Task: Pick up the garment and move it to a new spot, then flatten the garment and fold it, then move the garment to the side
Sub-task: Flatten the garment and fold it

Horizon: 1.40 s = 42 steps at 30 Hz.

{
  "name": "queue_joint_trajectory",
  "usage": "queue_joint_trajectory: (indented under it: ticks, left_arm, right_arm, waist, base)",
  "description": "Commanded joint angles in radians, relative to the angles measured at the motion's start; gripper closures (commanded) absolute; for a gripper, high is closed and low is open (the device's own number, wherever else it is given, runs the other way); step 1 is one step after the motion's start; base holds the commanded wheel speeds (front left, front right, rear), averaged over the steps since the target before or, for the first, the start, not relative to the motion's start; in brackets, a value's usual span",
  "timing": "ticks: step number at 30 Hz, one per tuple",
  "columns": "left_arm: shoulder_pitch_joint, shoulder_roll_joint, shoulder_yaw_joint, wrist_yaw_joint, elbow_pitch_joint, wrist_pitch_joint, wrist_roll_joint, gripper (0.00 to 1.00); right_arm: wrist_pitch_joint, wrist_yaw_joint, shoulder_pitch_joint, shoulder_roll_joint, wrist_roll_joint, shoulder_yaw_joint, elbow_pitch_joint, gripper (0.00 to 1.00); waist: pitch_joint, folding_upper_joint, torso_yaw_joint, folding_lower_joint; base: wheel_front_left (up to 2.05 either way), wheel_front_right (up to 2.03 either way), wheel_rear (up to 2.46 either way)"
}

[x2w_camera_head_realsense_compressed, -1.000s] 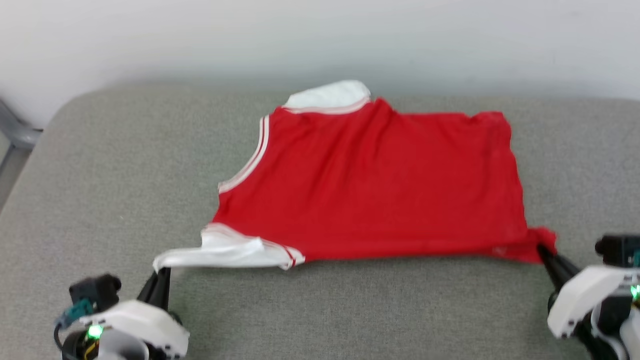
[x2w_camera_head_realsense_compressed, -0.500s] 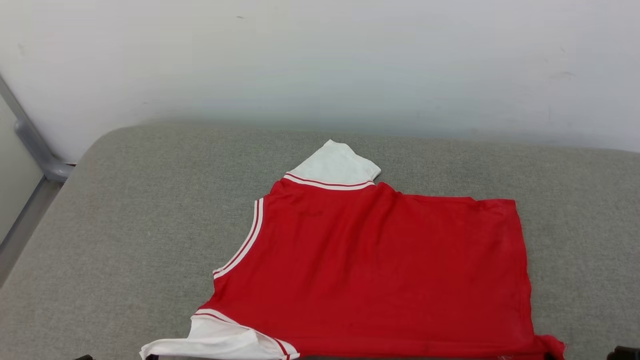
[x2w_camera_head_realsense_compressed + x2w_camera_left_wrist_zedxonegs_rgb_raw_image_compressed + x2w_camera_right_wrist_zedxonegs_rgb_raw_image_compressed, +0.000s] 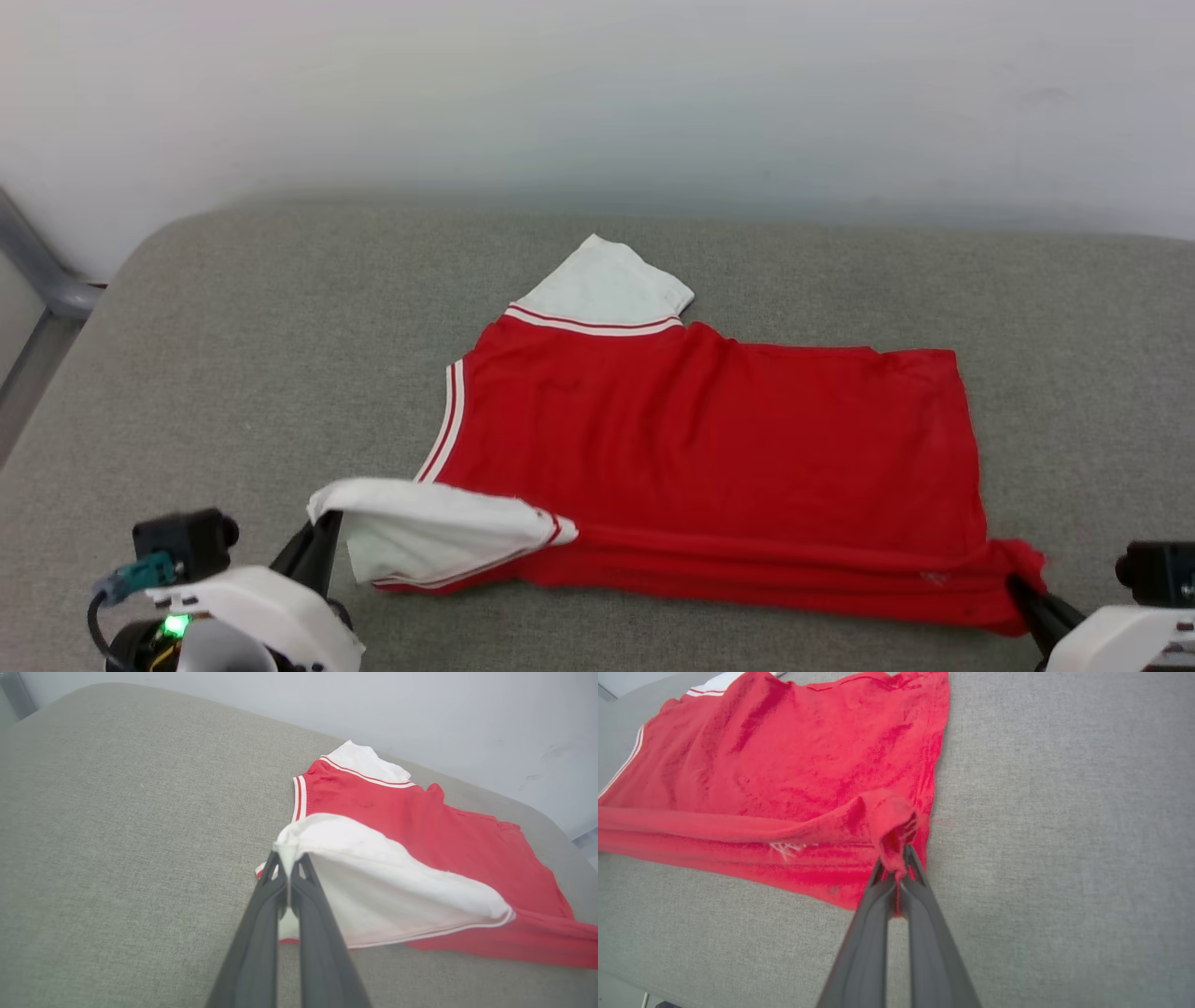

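The garment (image 3: 709, 439) is a red jersey with white sleeves and striped trim, lying back side up on a grey padded surface (image 3: 233, 373). Its near edge is lifted and curls over towards the far side. My left gripper (image 3: 322, 523) is shut on the near white sleeve (image 3: 373, 882), pinching its tip (image 3: 286, 849). My right gripper (image 3: 1016, 586) is shut on the near red hem corner (image 3: 894, 828), seen bunched at the fingertips (image 3: 899, 870). The far white sleeve (image 3: 607, 285) lies flat.
A pale wall (image 3: 597, 93) runs behind the padded surface. A grey metal rail (image 3: 42, 271) stands at the far left. Bare grey surface lies left and right of the garment (image 3: 1064, 835).
Both grippers have lifted the garment's near edge and carried it towards the far side, so the near sleeve now curls over the red body. The camera has also tilted between frames.
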Motion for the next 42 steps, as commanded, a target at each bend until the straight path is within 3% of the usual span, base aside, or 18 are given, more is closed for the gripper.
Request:
queue_joint_trajectory:
  ticks: [1, 11, 21, 23, 24, 25, 26, 32, 36, 42]
  left_arm:
    - [-0.067, -0.002, -0.014, -0.021, 0.032, 0.011, 0.014, 1.0]
    - [-0.326, -0.077, -0.058, -0.141, 0.32, 0.008, -0.003, 1.0]
    - [-0.429, -0.126, -0.107, -0.228, 0.569, 0.057, -0.03, 1.0]
    - [-0.437, -0.133, -0.114, -0.243, 0.596, 0.061, -0.033, 0.98]
    - [-0.441, -0.136, -0.116, -0.248, 0.609, 0.056, -0.033, 0.67]
    - [-0.443, -0.138, -0.115, -0.252, 0.619, 0.047, -0.034, 0.11]
    - [-0.446, -0.139, -0.11, -0.254, 0.624, 0.034, -0.034, 0.0]
    - [-0.424, -0.122, -0.086, -0.24, 0.622, -0.03, -0.027, 0.0]
    - [-0.416, -0.1, -0.077, -0.221, 0.584, -0.029, -0.023, 0.0]
    - [-0.415, -0.014, -0.081, -0.21, 0.468, 0.118, -0.047, 0.0]
  right_arm:
    - [0.013, -0.002, -0.045, -0.021, -0.001, 0.007, 0.011, 1.0]
    - [-0.018, -0.002, -0.227, -0.081, 0.016, 0.077, 0.129, 1.0]
    - [-0.094, -0.002, -0.327, -0.103, 0.045, 0.175, 0.318, 1.0]
    - [-0.119, -0.001, -0.336, -0.106, 0.054, 0.19, 0.338, 0.5]
    - [-0.137, -0.001, -0.34, -0.106, 0.062, 0.193, 0.345, 0.0]
    - [-0.161, -0.002, -0.342, -0.109, 0.064, 0.201, 0.344, 0.0]
    - [-0.202, -0.002, -0.346, -0.112, 0.066, 0.199, 0.336, 0.0]
    - [-0.394, -0.001, -0.309, -0.099, 0.047, 0.189, 0.299, 0.0]
    - [-0.452, -0.001, -0.291, -0.087, 0.02, 0.168, 0.263, 0.0]
    - [-0.461, -0.001, -0.247, -0.044, -0.025, 0.128, 0.187, 0.0]
  waist:
    - [0.038, -0.0001, -0.004, 0.0]
    - [0.18, -0.0001, -0.017, 0.0]
    - [0.222, -0.0001, -0.03, 0.0]
    - [0.218, -0.0001, -0.028, 0.0]
    - [0.212, -0.0001, -0.027, 0.0]
    - [0.206, -0.0001, -0.025, 0.0]
    - [0.199, -0.0001, -0.024, 0.0]
    - [0.14, -0.0001, -0.021, 0.0]
    - [0.12, -0.0001, -0.017, 0.0]
    - [0.095, -0.0001, -0.015, 0.0]
  base:
    - [0.0, 0.0, 0.0]
    - [0.0, 0.0, 0.0]
    - [0.0, 0.0, 0.0]
    - [0.0, 0.0, 0.0]
    - [0.0, 0.0, 0.0]
    - [0.0, 0.0, 0.0]
    - [0.0, 0.0, 0.0]
    - [0.0, 0.0, 0.0]
    - [0.0, 0.0, 0.0]
    - [0.0, 0.0, 0.0]
